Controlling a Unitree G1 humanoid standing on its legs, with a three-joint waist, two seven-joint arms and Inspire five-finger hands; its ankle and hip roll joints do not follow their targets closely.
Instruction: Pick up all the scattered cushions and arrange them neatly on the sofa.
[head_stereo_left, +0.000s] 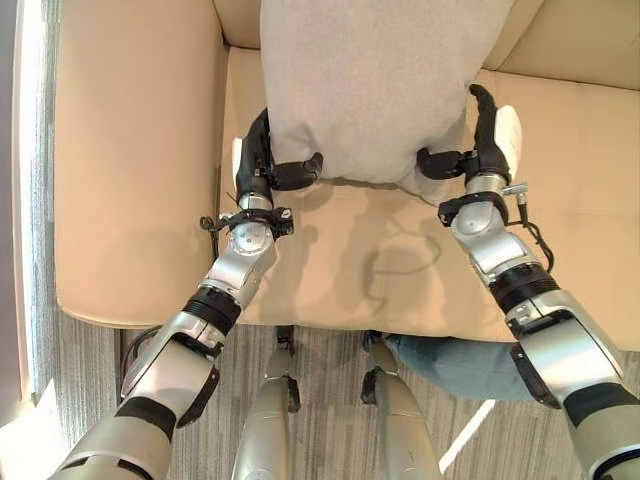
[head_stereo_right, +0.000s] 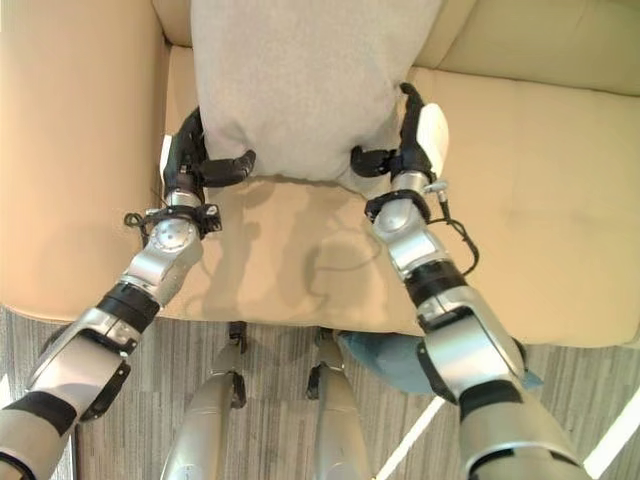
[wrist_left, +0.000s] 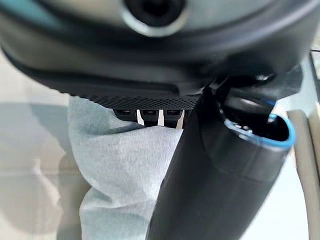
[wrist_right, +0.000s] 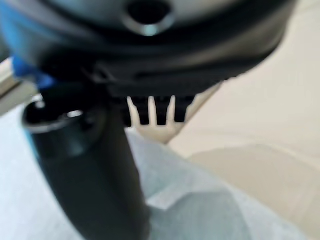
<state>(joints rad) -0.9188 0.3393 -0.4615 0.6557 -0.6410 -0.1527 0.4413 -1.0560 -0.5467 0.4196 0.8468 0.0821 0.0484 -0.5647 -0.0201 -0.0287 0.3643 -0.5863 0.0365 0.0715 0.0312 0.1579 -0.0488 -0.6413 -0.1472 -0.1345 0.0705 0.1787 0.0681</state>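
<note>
Grey cushion is pinched at its near corners by left robot hand and right robot hand; lower it evenly against the sofa back.

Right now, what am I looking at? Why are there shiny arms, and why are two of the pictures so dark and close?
Those shiny arms belong to a walking robot. The two wide pictures come from cameras in its head, looking down. The two dark, close ones come from little cameras on its wrists, so each hand fills most of the picture. The robot stands before a beige sofa. Its left hand and right hand pinch the lower corners of a big grey cushion, one on each side, holding it over the seat. On the floor by the sofa's front edge lies something blue; I cannot tell what it is.
</note>
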